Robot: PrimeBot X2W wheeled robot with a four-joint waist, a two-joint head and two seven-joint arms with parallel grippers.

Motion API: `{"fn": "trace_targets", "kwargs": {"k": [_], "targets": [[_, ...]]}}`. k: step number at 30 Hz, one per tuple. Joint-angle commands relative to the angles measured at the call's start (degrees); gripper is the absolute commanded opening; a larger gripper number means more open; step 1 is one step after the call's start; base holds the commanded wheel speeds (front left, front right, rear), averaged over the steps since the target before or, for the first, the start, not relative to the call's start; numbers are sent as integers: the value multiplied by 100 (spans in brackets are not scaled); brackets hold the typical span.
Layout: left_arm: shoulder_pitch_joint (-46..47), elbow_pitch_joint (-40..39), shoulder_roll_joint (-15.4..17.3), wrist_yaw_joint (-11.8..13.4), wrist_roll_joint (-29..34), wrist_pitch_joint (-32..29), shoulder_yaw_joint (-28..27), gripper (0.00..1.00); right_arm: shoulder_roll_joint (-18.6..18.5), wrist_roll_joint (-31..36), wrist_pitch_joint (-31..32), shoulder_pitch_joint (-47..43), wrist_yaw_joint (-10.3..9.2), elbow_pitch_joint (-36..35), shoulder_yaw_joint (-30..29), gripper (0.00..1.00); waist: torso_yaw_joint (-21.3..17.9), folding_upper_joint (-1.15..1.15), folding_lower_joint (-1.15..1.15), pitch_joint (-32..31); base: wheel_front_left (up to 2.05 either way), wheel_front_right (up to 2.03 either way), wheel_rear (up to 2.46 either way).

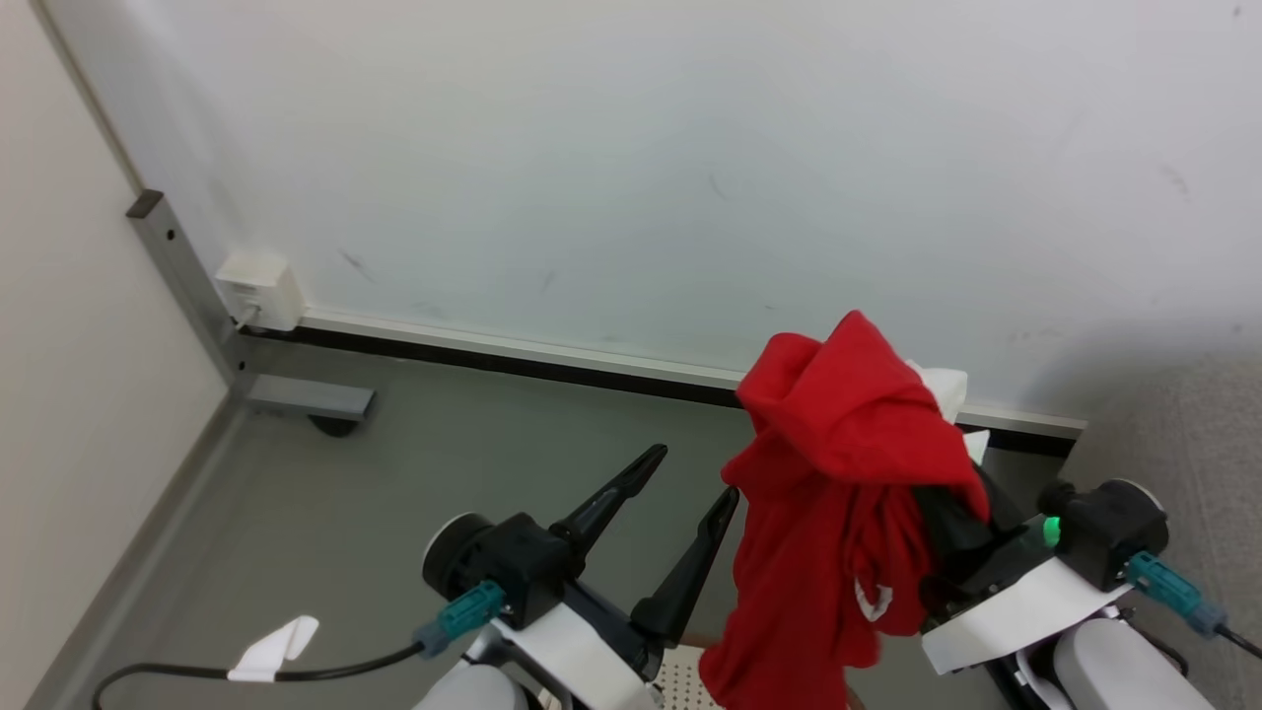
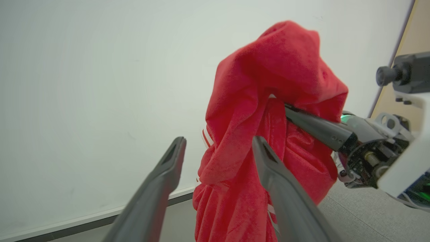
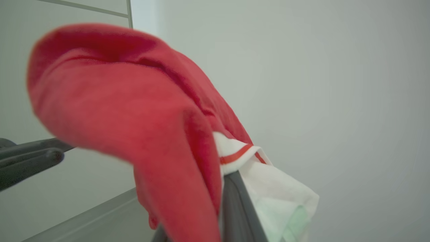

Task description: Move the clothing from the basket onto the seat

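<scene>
Two claws: left claw point(image 1: 693, 473) gapes empty; right claw point(image 2: 312, 127), tips buried, pinches clothing point(image 1: 838, 444).

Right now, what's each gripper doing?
Left gripper: open, holding nothing.
Right gripper: shut on the clothing, which hangs draped over its fingers.

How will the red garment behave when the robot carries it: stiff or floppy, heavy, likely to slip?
Probably very floppy: the red garment drapes over the right tool and hangs in loose folds. It looks light, since it bunches softly without pulling straight. It could snag, because much dangles free beside the open left tool.
</scene>
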State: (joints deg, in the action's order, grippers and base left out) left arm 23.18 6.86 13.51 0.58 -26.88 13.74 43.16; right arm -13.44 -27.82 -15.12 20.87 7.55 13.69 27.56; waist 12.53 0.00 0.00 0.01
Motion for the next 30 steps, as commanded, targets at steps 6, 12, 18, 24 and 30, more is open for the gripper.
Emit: {"fn": "trace_targets", "kwargs": {"k": [6,12,18,24,30], "targets": [[18,-1,37,10,-40,48,11,100,-194,87,-3,-103,-12,-270,-256,0,-368,0,0,73,0,0,0],[103,16,17,-42,43,73,63,100,-299,149,-3,-69,-12,-457,-557,0,-747,0,0,156,0,0,0],[179,7,-5,-126,192,105,112,100,-367,224,-3,-40,-13,-621,-836,0,-1184,0,0,274,0,0,0],[248,96,-74,-213,265,142,104,100,-419,288,-2,-39,-13,-763,-1069,0,-1625,0,0,388,0,0,0],[305,151,-107,-300,361,138,127,100,-398,369,-3,-86,-13,-925,-1315,0,-1983,0,0,484,0,0,0]]}}
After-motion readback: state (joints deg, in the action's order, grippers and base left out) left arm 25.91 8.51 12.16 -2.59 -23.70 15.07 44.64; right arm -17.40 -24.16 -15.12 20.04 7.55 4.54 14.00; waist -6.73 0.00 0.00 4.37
